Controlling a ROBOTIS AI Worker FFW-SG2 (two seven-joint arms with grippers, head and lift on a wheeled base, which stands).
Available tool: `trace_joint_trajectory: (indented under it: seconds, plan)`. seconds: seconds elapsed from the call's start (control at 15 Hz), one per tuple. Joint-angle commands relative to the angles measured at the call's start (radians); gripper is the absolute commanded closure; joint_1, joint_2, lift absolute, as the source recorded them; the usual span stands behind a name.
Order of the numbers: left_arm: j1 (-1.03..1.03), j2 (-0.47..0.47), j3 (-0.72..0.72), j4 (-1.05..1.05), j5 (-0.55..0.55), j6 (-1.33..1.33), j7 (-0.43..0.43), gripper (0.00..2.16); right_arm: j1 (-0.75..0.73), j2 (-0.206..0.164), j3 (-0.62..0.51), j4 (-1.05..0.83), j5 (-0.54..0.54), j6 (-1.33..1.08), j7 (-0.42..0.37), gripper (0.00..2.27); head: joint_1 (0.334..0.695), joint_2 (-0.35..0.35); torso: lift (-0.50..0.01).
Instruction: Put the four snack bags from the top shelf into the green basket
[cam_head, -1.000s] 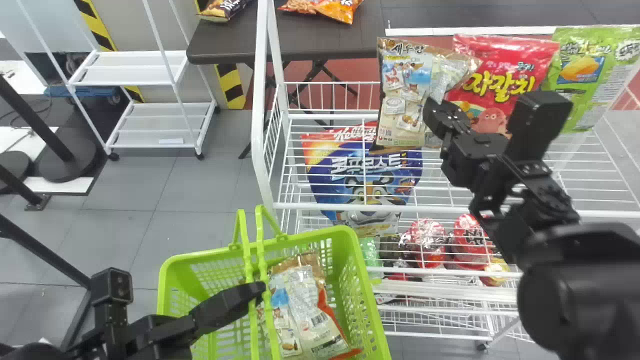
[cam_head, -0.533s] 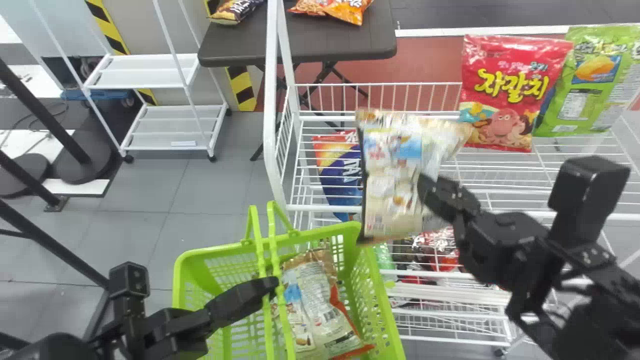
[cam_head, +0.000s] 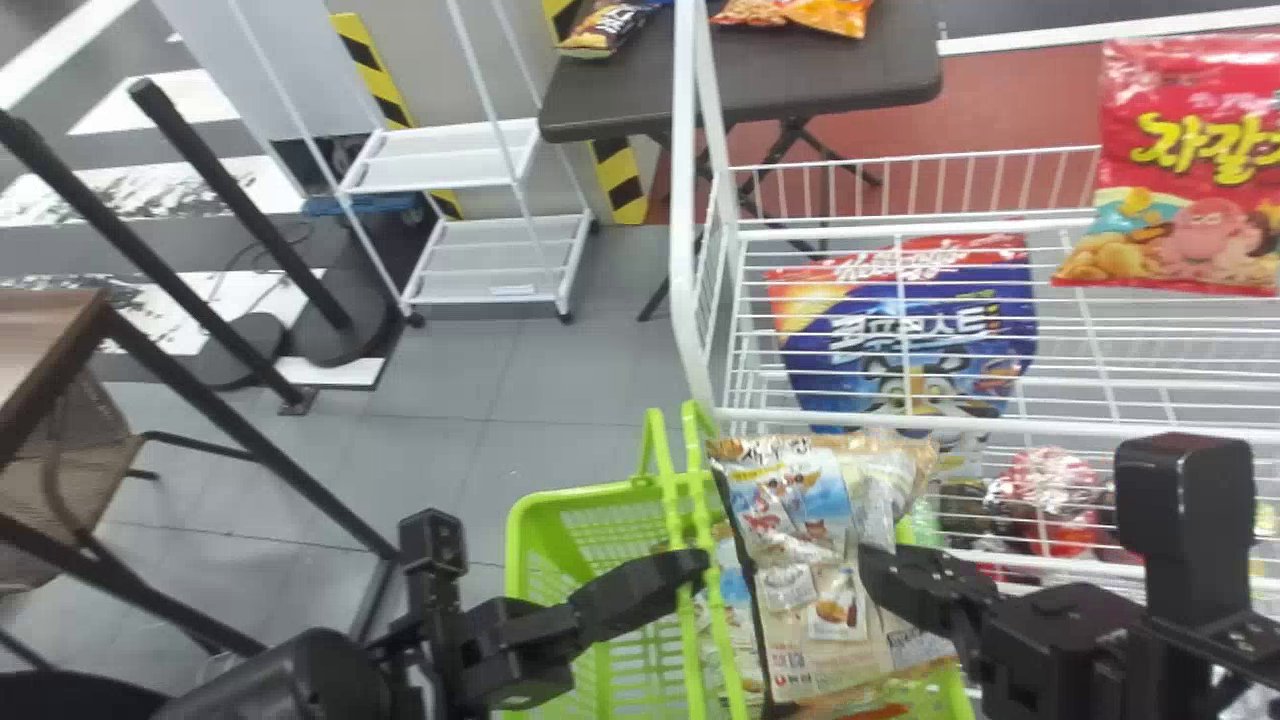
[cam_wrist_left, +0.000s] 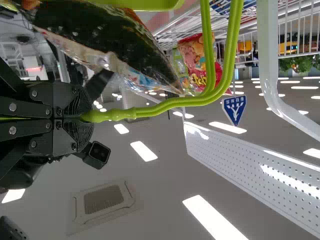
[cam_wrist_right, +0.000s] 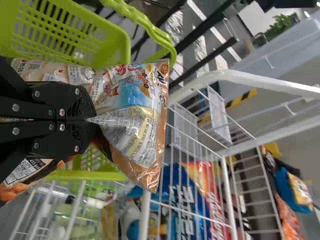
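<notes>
At the lower centre of the head view, my left gripper (cam_head: 695, 570) holds the green basket (cam_head: 575, 495) by its handles. In the left wrist view the left gripper (cam_wrist_left: 82, 117) is shut on the handles (cam_wrist_left: 150, 111). My right gripper (cam_head: 870, 570) pinches a beige snack bag (cam_head: 790, 560) by its side, over the basket's right part. In the right wrist view the right gripper (cam_wrist_right: 92, 120) is shut on that bag (cam_wrist_right: 135, 110). Beneath it, another bag (cam_head: 735, 600) lies partly hidden in the basket. A red snack bag (cam_head: 1200, 170) stands on the top shelf.
The white wire shelf (cam_head: 1000, 425) rises behind and to the right of the basket. A blue cereal bag (cam_head: 900, 330) shows through its wires. A dark table (cam_head: 750, 90) with snack bags stands farther back, and a white rack (cam_head: 490, 260) is at the left.
My right gripper has carried the beige bag away from the shelf, down and over the basket. The head view has swung left, shifting the scene; the left gripper keeps its hold on the handles.
</notes>
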Motion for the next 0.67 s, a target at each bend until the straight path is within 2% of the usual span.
trace_joint_trajectory:
  seconds: [0.0,0.27,0.47,0.53,0.6]
  plan:
    - [-0.001,0.000,-0.004,-0.002,0.000,0.000,-0.011,2.15,-0.036,0.001,0.048,0.044,0.002,0.058,-0.004,2.26,0.695,0.332,0.000]
    - [0.002,-0.002,-0.007,-0.002,0.000,0.000,-0.011,2.15,-0.155,0.020,0.177,0.235,0.000,-0.055,-0.019,2.26,0.695,0.350,0.000]
    - [0.010,-0.002,-0.010,-0.005,0.003,0.000,-0.011,2.15,-0.252,0.072,0.264,0.402,-0.009,-0.098,-0.021,2.25,0.695,0.350,0.000]
    - [0.010,-0.002,-0.008,-0.005,0.003,0.000,-0.011,2.15,-0.269,0.082,0.273,0.431,-0.006,-0.095,-0.021,2.03,0.695,0.350,0.000]
    - [0.013,-0.002,-0.008,-0.005,0.006,0.000,-0.011,2.15,-0.280,0.082,0.281,0.446,-0.005,-0.083,-0.021,1.22,0.695,0.350,0.000]
